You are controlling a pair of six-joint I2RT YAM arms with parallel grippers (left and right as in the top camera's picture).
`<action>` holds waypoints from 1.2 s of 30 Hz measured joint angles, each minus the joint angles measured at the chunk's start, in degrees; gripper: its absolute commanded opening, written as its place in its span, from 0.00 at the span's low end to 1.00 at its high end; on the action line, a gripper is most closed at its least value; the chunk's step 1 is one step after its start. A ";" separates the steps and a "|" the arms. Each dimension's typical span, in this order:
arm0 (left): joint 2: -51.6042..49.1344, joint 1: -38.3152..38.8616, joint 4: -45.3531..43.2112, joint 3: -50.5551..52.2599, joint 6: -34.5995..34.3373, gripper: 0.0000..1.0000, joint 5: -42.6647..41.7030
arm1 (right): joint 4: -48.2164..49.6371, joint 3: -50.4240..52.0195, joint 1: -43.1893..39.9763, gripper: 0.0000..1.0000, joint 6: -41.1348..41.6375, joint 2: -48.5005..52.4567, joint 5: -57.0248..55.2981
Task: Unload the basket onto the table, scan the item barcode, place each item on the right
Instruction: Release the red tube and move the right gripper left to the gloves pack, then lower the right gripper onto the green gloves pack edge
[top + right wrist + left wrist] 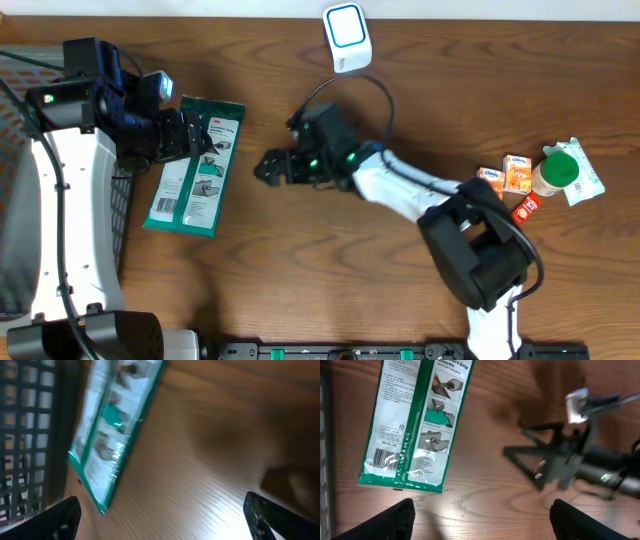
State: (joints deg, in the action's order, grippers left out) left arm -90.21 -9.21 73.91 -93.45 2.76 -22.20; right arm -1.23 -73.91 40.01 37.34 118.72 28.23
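Right gripper (pixel 262 168) gapes near flat, glossy green glove packet (pixel 190 190).

- Setting: a robotics lab bench staged as a shop checkout. No walls or room are in view, so this is read from the bench only.
- Bench: a dark wood-grain table (pixel 300 290) with a black mounting rail (pixel 400 351) along its near edge.
- Rig: the left arm (pixel 60 210) and right arm (pixel 410 192), both white and black, are fixed at the near side and reach over the table.
- Checkout cues: a white unit with a blue-framed window (pixel 347 37) stands at the far edge, and a wire basket (pixel 25 420) sits at the far left.
- Retail stock: a green glove pack (pixel 195 170) with a printed barcode (pixel 385 457) lies left of centre. Small packets (pixel 517 175) and a green-lidded jar (pixel 558 170) lie at the right.
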 measured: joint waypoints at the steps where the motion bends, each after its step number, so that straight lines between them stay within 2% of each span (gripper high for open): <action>1: 0.00 0.00 0.02 0.00 0.00 0.87 0.00 | 2.12 0.52 1.07 0.99 0.46 0.00 -0.72; 7: 0.00 0.00 0.00 0.00 0.00 0.87 0.00 | 12.31 1.03 7.93 0.96 2.95 3.65 -4.98; 13: 0.00 0.00 0.02 0.00 0.00 0.87 0.00 | 21.88 0.70 12.24 0.78 6.58 8.74 -6.88; 20: 0.00 0.00 0.00 0.00 0.00 0.87 0.00 | 35.56 0.09 12.94 0.72 13.68 14.29 -8.59; 24: 0.00 0.00 0.04 0.00 0.00 0.87 -0.02 | 41.51 -0.31 12.94 0.64 16.33 16.70 -9.73; 29: 0.00 0.00 0.02 0.00 0.00 0.87 0.00 | 43.04 -0.55 13.18 0.59 17.73 17.57 -12.61; 36: 0.00 0.00 0.02 0.00 0.00 0.87 0.00 | 39.87 -3.80 14.93 0.61 15.04 18.53 -15.43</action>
State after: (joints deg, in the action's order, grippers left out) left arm -90.21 -9.21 73.93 -93.45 2.76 -22.20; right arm 38.63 -77.71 54.94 52.38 137.25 12.80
